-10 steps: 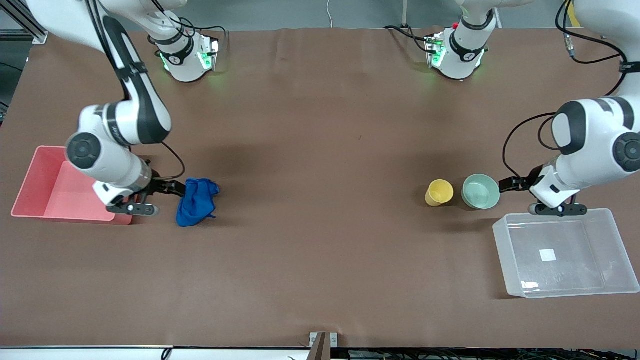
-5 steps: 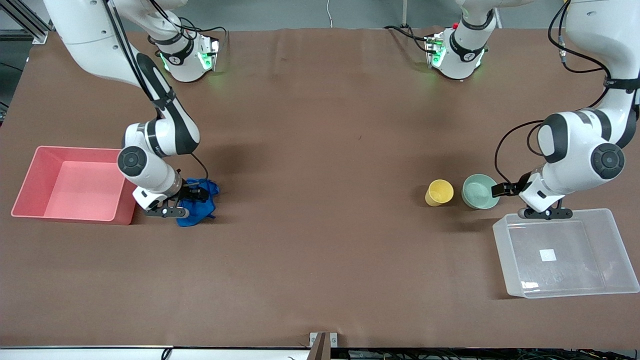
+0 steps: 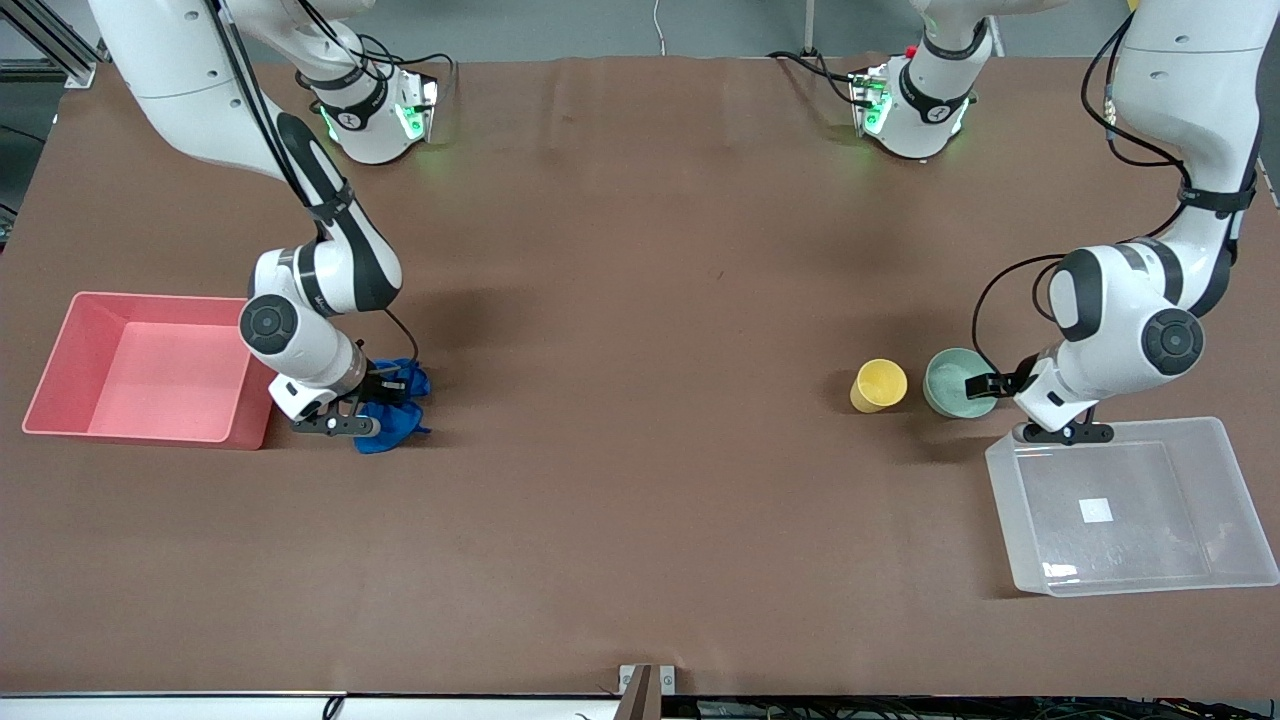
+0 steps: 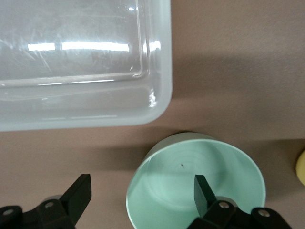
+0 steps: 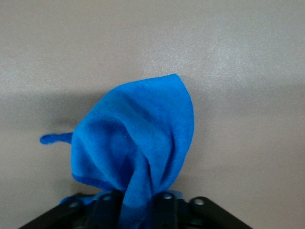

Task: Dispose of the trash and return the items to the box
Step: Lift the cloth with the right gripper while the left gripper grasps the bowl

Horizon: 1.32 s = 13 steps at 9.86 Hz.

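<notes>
Gripping: right gripper (image 3: 385,388) jaws pinched shut on soft, folded blue rag (image 5: 138,138).
Straddling: left gripper (image 4: 143,193) jaws wide apart, one finger inside smooth mint bowl (image 4: 195,181), rim between them.
Writing: none readable; blank white sticker (image 3: 1096,510) in clear plastic box (image 3: 1240,500).

Yellow cup (image 4: 301,167) cut off; blue rag (image 3: 395,425) half-hidden

brown worktop (image 3: 640,500), pink bin (image 3: 60,345) sitting open at the right arm's end, small metal bracket (image 3: 647,690) on the near edge
</notes>
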Tool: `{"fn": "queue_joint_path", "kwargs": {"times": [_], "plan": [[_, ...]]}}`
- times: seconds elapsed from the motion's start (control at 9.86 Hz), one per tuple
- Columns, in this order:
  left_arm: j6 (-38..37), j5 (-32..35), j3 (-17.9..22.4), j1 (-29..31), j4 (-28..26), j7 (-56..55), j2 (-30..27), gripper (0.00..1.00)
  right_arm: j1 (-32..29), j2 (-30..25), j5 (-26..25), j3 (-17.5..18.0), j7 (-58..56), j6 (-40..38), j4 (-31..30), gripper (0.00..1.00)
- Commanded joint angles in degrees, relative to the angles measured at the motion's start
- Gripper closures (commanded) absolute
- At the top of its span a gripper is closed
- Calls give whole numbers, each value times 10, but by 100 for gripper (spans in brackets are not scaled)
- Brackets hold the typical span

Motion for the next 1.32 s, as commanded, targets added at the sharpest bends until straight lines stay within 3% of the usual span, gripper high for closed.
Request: {"fn": "queue_joint_path", "kwargs": {"times": [0.0,0.1,0.2,0.3,0.41,0.61,0.71,1.01,1.22], "plan": [[21,6,-1,2,-17,7,18,5,-19,-52,4,2,10,-107,16,98],[26,6,-1,1,-16,7,25,13,-23,-87,4,1,10,-183,38,98],[34,6,-2,1,-15,4,29,36,-33,-129,4,-4,7,-256,53,98],[34,7,-3,1,-15,4,30,74,-48,-174,4,-12,0,-318,64,98],[34,6,-5,1,-15,3,30,89,-59,-209,4,-27,-21,-379,81,98],[34,6,-6,-2,-15,1,30,93,-72,-222,-17,-105,-145,-421,99,97],[34,6,-6,-3,-15,1,30,93,-84,-218,-65,-142,-212,-396,93,97],[33,7,-6,-4,-15,1,26,95,-177,-148,-73,-148,-365,-278,72,97],[26,6,-6,-4,-13,4,18,96,-189,-85,-73,-147,-380,-219,61,96]]}}
